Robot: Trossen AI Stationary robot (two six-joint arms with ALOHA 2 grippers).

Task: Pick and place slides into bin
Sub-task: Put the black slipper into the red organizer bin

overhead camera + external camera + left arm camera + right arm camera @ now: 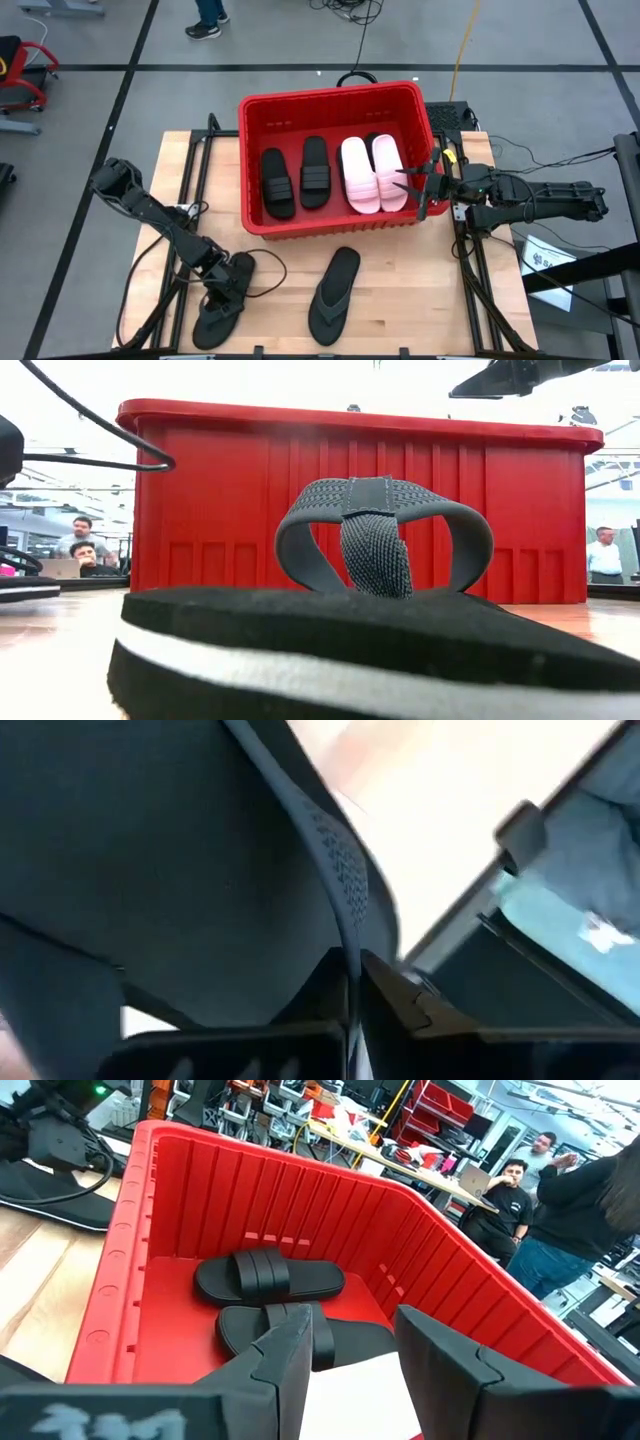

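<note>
Two black thong flip-flops lie flat on the wooden table in front of the red bin (255, 110). One (335, 295) is in the middle; it fills the low view (370, 650). The other (212, 320) is at the near left, with my left gripper (232, 283) shut on it. Inside the bin lie two black wide-strap slides (278, 182) (315, 172) and a pale pink-white pair (372, 175). My right gripper (420, 190) hangs open over the bin's right end, above the pale pair, holding nothing (350, 1350). My left gripper pinches the flip-flop's thin strap (345, 910) between its two fingers (395, 995). The fingers slant down at it from the table's left side. The sole (210, 325) lies on the table.
Black cables (265, 270) loop across the table beside the left arm. Dark rails (195, 160) run along both sides of the tabletop. Bare wood lies between the two flip-flops and at the near right. People sit and stand in the room beyond.
</note>
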